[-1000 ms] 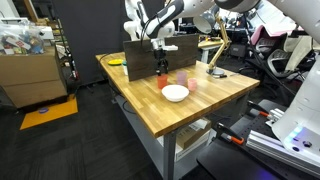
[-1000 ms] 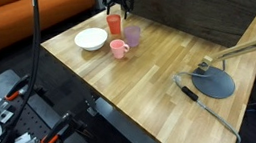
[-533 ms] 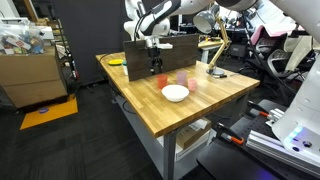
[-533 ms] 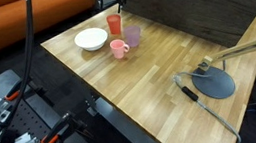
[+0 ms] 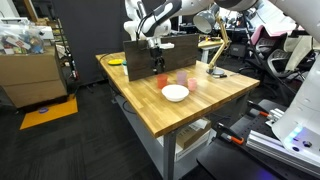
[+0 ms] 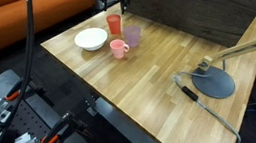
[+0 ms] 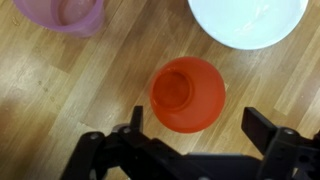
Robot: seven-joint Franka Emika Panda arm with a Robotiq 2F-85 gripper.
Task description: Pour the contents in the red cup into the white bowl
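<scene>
Red cup stands upright on the wooden table, near the white bowl, centred beneath the gripper, whose fingers are spread wide and empty, apparently aligned to straddle it for grasping before pouring.

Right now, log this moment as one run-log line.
gripper: open, above red cup, holding nothing | red cup: upright on table, apart from white bowl | white bowl: on table, untouched
</scene>
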